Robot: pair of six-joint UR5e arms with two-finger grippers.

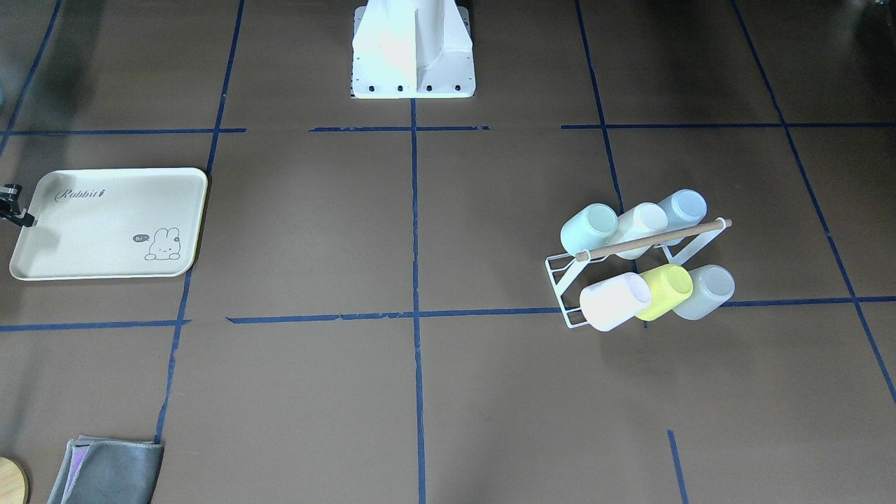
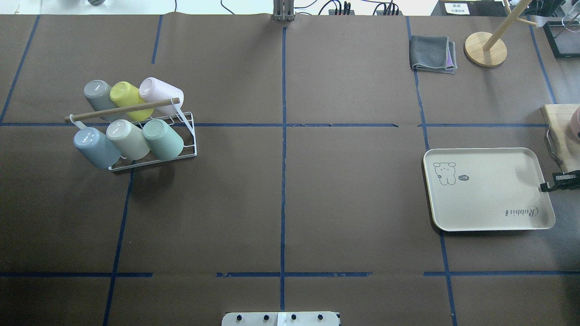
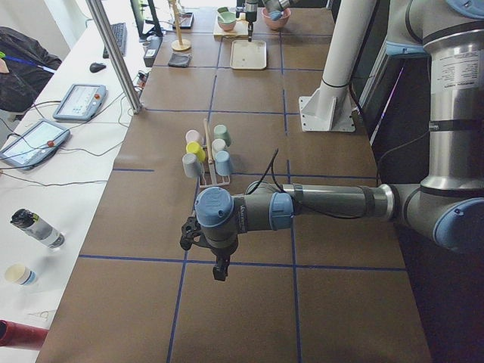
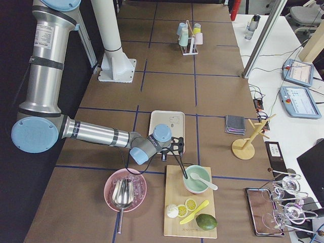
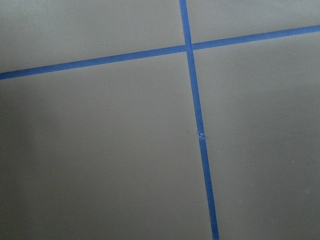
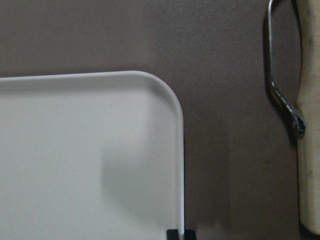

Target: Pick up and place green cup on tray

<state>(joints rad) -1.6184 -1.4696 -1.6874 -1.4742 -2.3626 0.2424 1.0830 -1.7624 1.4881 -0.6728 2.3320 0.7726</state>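
Note:
The green cup [image 2: 163, 139] lies tilted on a white wire rack [image 2: 188, 136] with a wooden bar, at the rack's right end on the robot's side. It also shows in the front view [image 1: 588, 229]. The cream tray [image 2: 489, 203] with the "Rabbit" script and bunny lies flat and bare at the table's right. My right gripper [image 2: 543, 188] grips the tray's right rim, fingertips close together; the right wrist view shows the tray corner [image 6: 75, 150]. My left gripper [image 3: 219, 268] shows only in the left side view, far from the rack; I cannot tell its state.
Other cups share the rack: yellow-green [image 2: 124, 93], pink [image 2: 156, 88], grey, cream and pale blue [image 2: 95, 147]. A grey cloth [image 2: 432, 54] and a wooden stand [image 2: 485, 49] sit at the far right. A cutting board [image 2: 562, 131] with a metal handle lies beside the tray.

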